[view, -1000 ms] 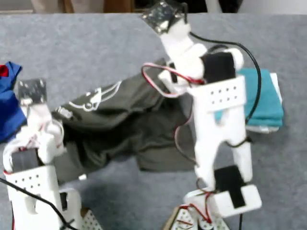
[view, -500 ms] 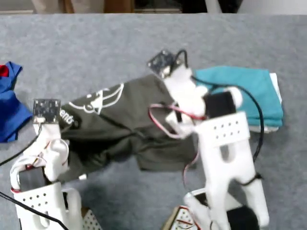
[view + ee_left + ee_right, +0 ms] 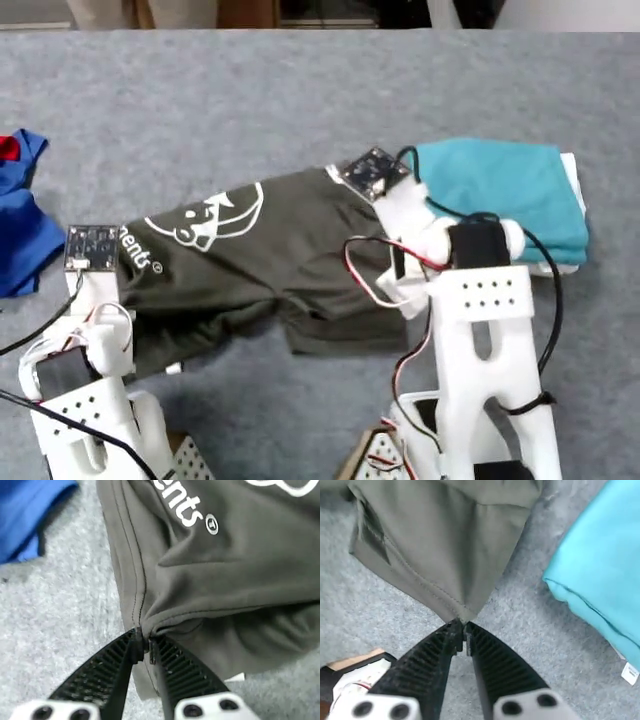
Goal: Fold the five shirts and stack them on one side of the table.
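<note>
Two sets of fingers (image 3: 116, 664) are pinching cloth. The left gripper (image 3: 143, 647) nips a stitched seam fold of the dark shirt (image 3: 250, 265), with white lettering (image 3: 186, 511) just beyond the pinch. The right gripper (image 3: 464, 631) clamps a hemmed corner of the same shirt, its tips meeting on the fabric with the grey table (image 3: 200, 100) around it.

From above, the shirt lies across the middle of the table, print up, rumpled and bunched along its 6 o'clock edge. The left gripper holds it at about 8 o'clock and the right gripper at about 3 o'clock.

The step in hand looks like laying this shirt out flat, with folding not yet begun. The next move probably calls for drawing the two held points apart to take up the slack. Because the grips sit nearly level, the pull may run sideways and leave the lower bunching in place.

A folded teal shirt (image 3: 500, 190) rests at 3 o'clock on a white shirt (image 3: 573, 168), just beside the right gripper. That pile is the likely place to stack, and a swing toward it could nudge it. A crumpled blue shirt (image 3: 20, 235) waits at 9 o'clock by the table's edge, near the left gripper but apart from the dark shirt.
</note>
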